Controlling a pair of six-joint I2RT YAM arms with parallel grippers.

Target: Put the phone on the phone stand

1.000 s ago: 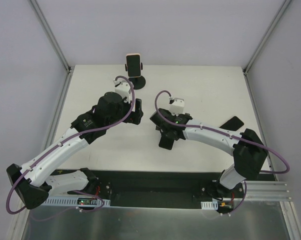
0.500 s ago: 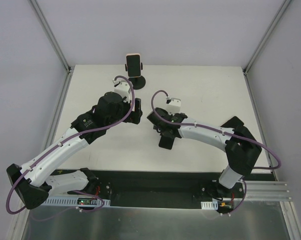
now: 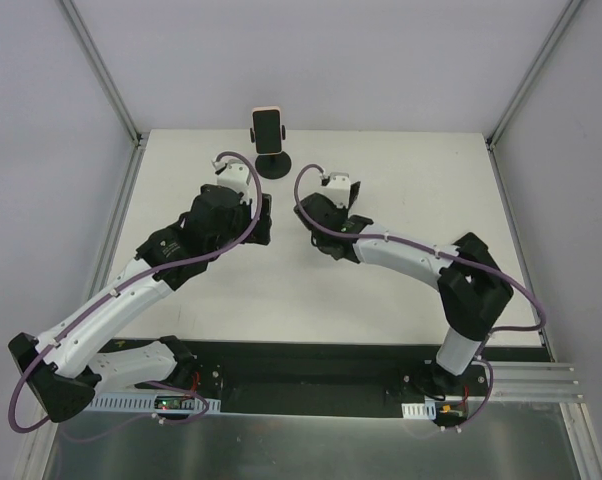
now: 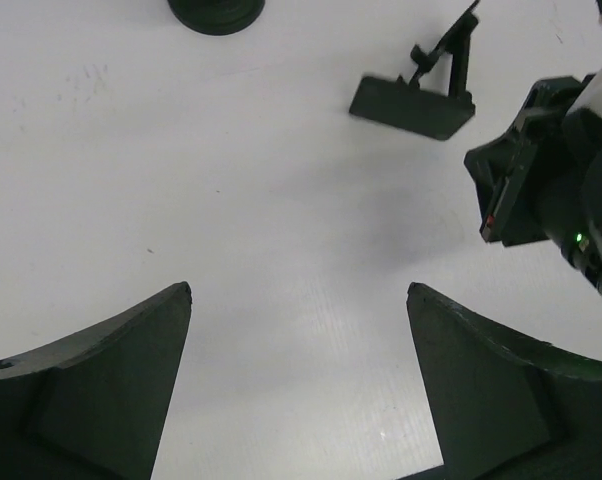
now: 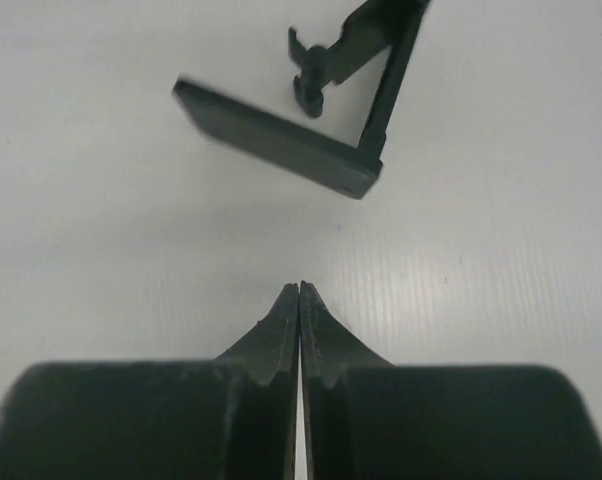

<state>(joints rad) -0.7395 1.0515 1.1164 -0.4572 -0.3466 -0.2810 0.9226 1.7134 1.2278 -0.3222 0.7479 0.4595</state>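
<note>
the black phone in a peach-edged case [image 3: 268, 126] stands upright at the upper middle of the top view, held in a black clamp holder on a round base [image 3: 273, 164] at the far edge of the white table [image 3: 421, 170]; the left gripper [image 4: 299, 288] is spread wide, its two dark fingers [image 4: 111, 370] at the lower corners of the left wrist view with white table between them; the round base also shows at the top edge of that view, left of centre, well apart from the fingers; a black folding phone stand [image 4: 413, 98] sits in the upper right of the same view, its flat plate on the table and its back strut tilted up (i cannot pick it out for certain in the top view); part of the right arm [image 4: 551, 190] fills the right edge just below it; the right gripper [image 5: 299, 287] is closed, fingertips pressed together on nothing, pointing up the right wrist view toward the folding stand, which lies near the tips in the upper middle, not touching them; in the top view both wrists sit mid-frame, below the phone, side by side and apart
</note>
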